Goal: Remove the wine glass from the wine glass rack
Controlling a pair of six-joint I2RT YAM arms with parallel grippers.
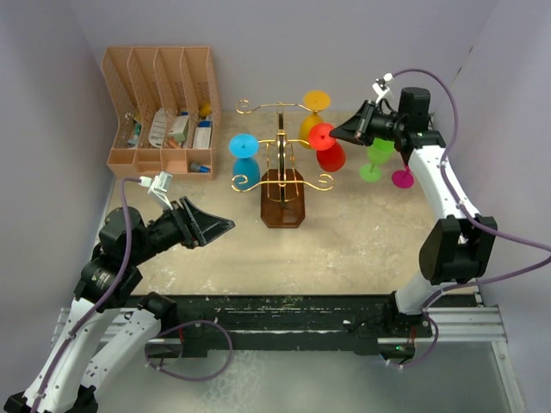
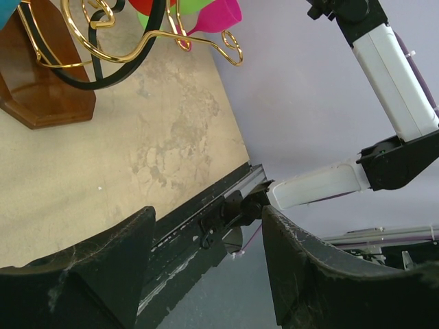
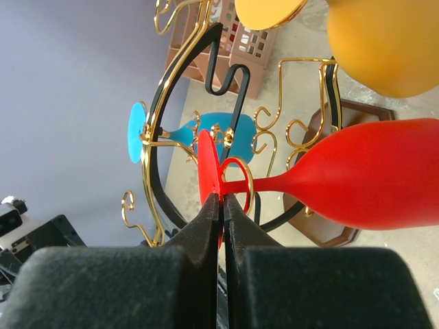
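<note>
Red wine glass (image 1: 328, 148) hangs on the right side of the wine glass rack (image 1: 282, 176). In the right wrist view its stem passes through a gold scroll loop of the rack arm, so the glass is not yet free of the wire. Right pincer (image 1: 342, 133) is clamped on the thin foot disc of this glass, fingers (image 3: 199, 236) pressed nearly together with only the red disc edge between them. Left pincer (image 1: 220, 225) is spread wide and holds nothing; it hovers over the worktop (image 1: 344, 249) near the left front of the rack's dark brown base (image 1: 282, 209), not touching it. Obstacles: the orange glass (image 1: 313, 112) hangs just behind the red one on the neighbouring arm, its bowl close above the red bowl in the right wrist view. The blue glass (image 1: 244, 163) hangs on the opposite, left side of the rack, well apart from the red one. A green glass (image 1: 377, 155) and a magenta glass (image 1: 402, 177) sit just right of the red glass, partly hidden by the right arm (image 1: 435, 185); both stand upright on the worktop. Curled gold wire ends lie close around the red stem. A tan slotted file organiser (image 1: 164, 103) holding small items stands at the far left, well apart from the rack.
</note>
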